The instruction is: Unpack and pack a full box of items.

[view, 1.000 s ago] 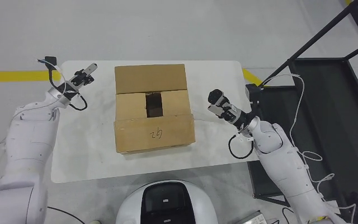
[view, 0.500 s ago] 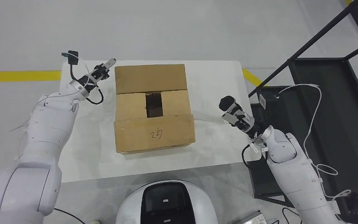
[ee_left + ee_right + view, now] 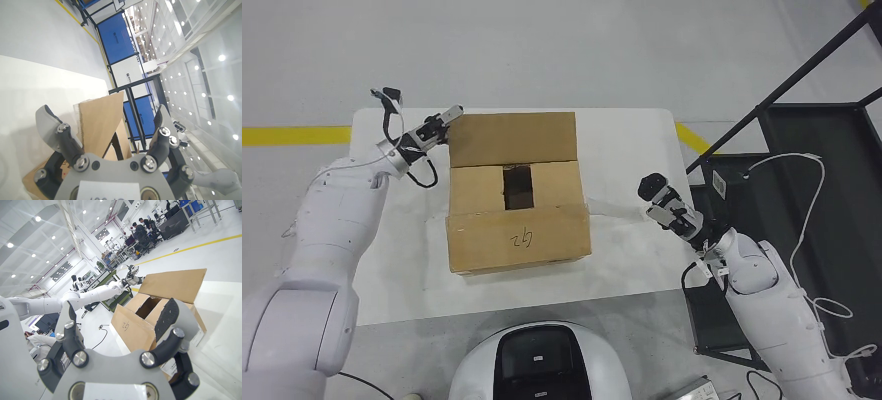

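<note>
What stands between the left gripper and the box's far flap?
Nothing visible does. The left gripper, fingers open, sits at the corner of the far flap of the box. The left wrist view shows the flap's edge straight ahead. Whether they touch cannot be told.

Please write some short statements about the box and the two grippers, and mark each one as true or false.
1. The cardboard box stands on the white table. True.
2. The box is fully closed on top. False: a dark gap is open in the middle of its top.
3. The left gripper has its fingers open. True.
4. The right gripper holds an item from the box. False: its fingers are open and empty.
5. The left gripper is at the near flap that has handwriting. False: it is at a corner of the far flap.
</note>
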